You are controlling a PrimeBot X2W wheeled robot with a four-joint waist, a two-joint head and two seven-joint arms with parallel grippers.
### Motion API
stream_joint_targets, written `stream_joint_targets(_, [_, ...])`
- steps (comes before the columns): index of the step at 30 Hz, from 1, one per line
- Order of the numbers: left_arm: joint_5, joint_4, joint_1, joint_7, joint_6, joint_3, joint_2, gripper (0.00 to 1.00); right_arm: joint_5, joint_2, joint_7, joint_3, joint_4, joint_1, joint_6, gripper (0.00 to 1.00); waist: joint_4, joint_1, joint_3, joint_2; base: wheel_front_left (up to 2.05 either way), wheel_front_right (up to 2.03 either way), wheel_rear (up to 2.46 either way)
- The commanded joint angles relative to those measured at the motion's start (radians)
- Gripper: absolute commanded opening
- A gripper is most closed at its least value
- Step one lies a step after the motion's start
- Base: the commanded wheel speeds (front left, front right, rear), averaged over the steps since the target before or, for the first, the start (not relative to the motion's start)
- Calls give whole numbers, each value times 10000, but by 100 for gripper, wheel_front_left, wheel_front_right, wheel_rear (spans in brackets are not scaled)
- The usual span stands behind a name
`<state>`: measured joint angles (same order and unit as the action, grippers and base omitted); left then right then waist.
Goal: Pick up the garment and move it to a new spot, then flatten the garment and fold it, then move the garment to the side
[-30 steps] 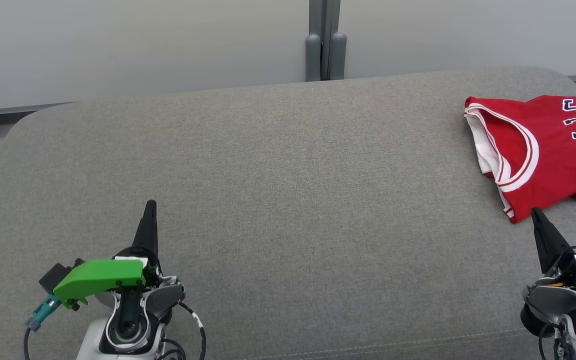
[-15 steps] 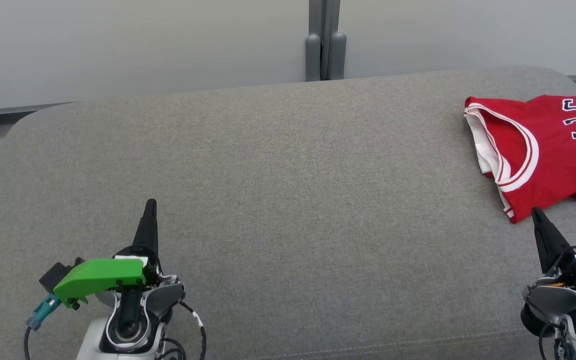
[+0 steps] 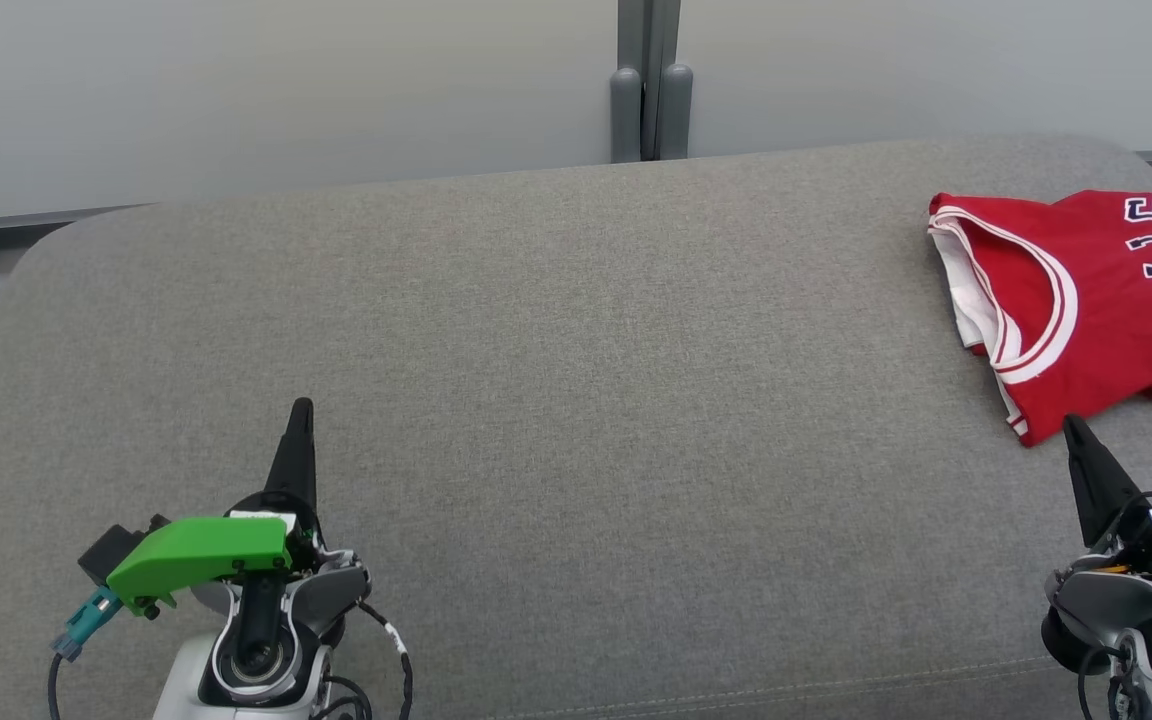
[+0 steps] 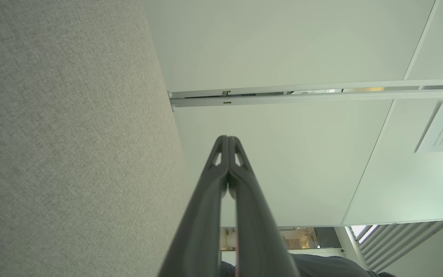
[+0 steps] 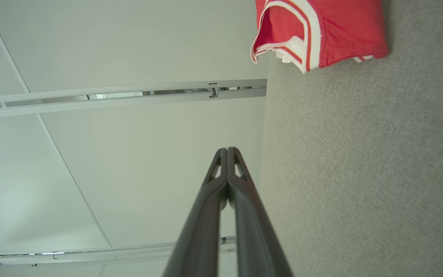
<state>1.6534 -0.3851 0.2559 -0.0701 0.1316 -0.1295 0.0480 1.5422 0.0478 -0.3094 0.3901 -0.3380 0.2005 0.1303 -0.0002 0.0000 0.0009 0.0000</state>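
Resting at the near edge of the grey cushion point(image 3: 576, 350), towards its left corner, the left gripper point(image 3: 302, 406) is seen with its two dark fingers pressed together to the tip and nothing held between them, a green housing point(image 3: 201, 560) mounted on its wrist. The right gripper point(image 3: 1070, 424) is posed the same way at the near right corner, closed and empty, its tip stopped just short of the nearest hem of the red jersey point(image 3: 1106, 300). The jersey is laid against the cushion's right edge, towards the far corner, with its white-trimmed neckline turned to the middle and its dark lettering cut off by the frame. It appears to be doubled over on itself, with a white lining shown at the collar and a slight ruck along its near side. The broad middle of the cushion is bounded at the far edge by a pale wall panel point(image 3: 286, 90) and a grey post point(image 3: 650, 80). Two readings are fitted by this arrangement: a jersey waiting at the side to be carried to a new spot, or one already folded and set aside. Neither can be settled from one moment. In either case, good handling is judged to depend on the right fingers being kept off the hem while closed, so that the layers are not dragged or the fold disturbed.
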Motion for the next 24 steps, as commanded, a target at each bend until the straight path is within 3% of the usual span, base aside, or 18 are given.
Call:
stream_joint_targets(1, [109, 21, 100, 49, 29, 35, 3, 0, 64, 45, -24, 11, -9, 87, 7, 0, 0, 0, 0, 0, 0, 0, 0])
stream_joint_targets(24, [110, 25, 98, 48, 29, 34, 3, 0, 61, 45, -23, 9, -9, 87, 7, 0, 0, 0, 0, 0, 0, 0, 0])
